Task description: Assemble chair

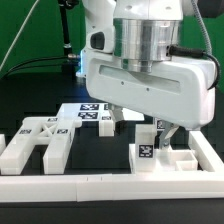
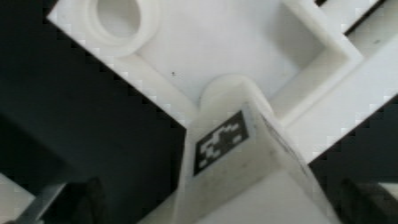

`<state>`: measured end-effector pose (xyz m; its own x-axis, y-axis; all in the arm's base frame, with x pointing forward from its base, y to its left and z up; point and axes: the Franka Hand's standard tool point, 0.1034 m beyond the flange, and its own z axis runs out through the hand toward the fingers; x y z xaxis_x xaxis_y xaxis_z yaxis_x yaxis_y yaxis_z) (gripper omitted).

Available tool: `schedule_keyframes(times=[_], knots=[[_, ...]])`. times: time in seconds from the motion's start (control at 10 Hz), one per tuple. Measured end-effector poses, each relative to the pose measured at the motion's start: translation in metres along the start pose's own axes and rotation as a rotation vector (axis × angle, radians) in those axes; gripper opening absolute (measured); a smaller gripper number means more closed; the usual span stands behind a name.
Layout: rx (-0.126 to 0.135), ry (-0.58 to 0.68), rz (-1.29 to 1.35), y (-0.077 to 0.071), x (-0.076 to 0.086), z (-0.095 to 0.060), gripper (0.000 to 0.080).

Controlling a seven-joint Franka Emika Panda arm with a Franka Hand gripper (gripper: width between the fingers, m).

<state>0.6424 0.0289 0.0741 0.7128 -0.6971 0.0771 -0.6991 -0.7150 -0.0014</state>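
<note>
Since the pincer (image 2: 214, 200) has its fingers (image 2: 54, 205) spread wide either side of the upright tagged block (image 1: 147, 152) directly under it, not touching it, I'd guess it's either letting go or lining up a grab. Whichever it is, move dead vertical with no sideways drift or that tall block tips. More chair bits lie on the tabletop (image 1: 30, 95) to the exterior view's left of the pincer: a chunky slotted piece (image 1: 40, 145) and, further back, tagged slabs (image 1: 90, 112). Can't tell if the block's foot is properly seated in the holed slab (image 2: 116, 60) below the pincer — its body covers that spot, and the wrist view is too close and blurry.

Exterior view faces the arm (image 1: 150, 40) closely; wrist view looks down very near onto the same tagged block (image 1: 147, 148)
</note>
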Motion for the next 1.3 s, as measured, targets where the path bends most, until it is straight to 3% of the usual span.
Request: schedule_keyframes(times=[0.1, 0.2, 0.3, 0.4, 0.6, 0.8, 0.9, 1.0, 1.2, 1.3], knots=[[-0.005, 0.007, -0.13, 0.001, 0.002, 0.0, 0.0649], [0.028, 0.017, -0.231, -0.001, 0.007, -0.001, 0.0649], [0.041, 0.019, -0.297, -0.004, 0.006, -0.001, 0.0649], [0.047, 0.03, -0.333, -0.013, 0.0, -0.001, 0.0649], [0.043, 0.032, -0.33, -0.009, 0.003, 0.0, 0.0649], [0.044, 0.029, -0.248, -0.009, 0.003, 0.0, 0.0387], [0.045, 0.027, -0.16, -0.009, 0.003, 0.0, 0.0387], [0.046, 0.025, -0.064, -0.009, 0.004, 0.0, 0.0285], [0.046, 0.023, 0.062, -0.008, 0.004, 0.001, 0.0285], [0.04, 0.025, 0.268, -0.006, 0.005, 0.002, 0.0285]])
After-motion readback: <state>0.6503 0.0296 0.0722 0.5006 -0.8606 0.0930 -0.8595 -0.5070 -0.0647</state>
